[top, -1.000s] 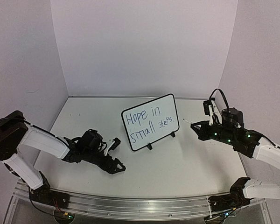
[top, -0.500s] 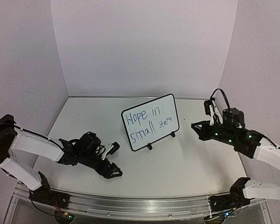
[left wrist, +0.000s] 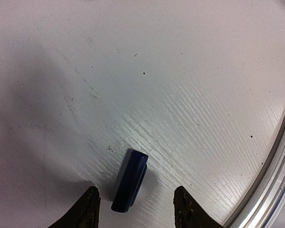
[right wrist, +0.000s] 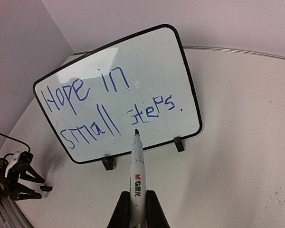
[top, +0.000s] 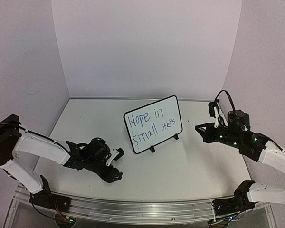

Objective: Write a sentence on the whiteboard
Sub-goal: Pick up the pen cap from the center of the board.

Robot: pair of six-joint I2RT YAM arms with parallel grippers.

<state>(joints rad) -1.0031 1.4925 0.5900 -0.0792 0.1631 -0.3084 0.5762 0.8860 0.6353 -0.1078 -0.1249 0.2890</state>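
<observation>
My right gripper pinches the marker, tip just short of the whiteboard standing mid-desk with its blue sentence, while my left gripper straddles, jaws spread, a blue cap by the near edge.

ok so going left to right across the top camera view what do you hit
left gripper → whiteboard → marker → right gripper
</observation>
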